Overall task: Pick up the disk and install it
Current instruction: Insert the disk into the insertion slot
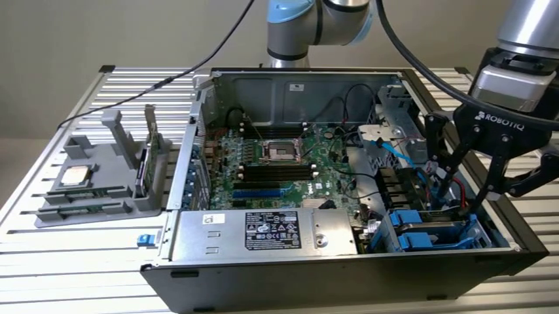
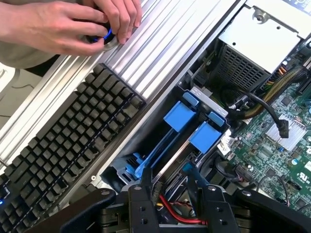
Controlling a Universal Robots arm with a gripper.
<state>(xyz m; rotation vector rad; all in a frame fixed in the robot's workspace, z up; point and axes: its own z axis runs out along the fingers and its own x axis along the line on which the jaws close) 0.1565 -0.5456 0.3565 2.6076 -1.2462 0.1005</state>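
gripper (image 1: 470, 193) open, empty, fingers low over drive bay | disk (image 1: 428, 230) in blue carrier, lower right of exterior view | risk: fingers may snag red cable (image 2: 170, 209), tugging connectors

Arm (image 1: 528, 26) angled down, wrist near vertical; gripper (image 1: 467, 186) low, fingers (image 1: 496, 173) spread apart, pointing downward.

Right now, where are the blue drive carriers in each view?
Exterior view: blue drive carriers in the case's near corner, at the exterior view's right, below the end effector.
Wrist view: blue drive carriers between the keyboard and the motherboard, just past the end effector.
Shared landmark: the silver power supply beside the bay.
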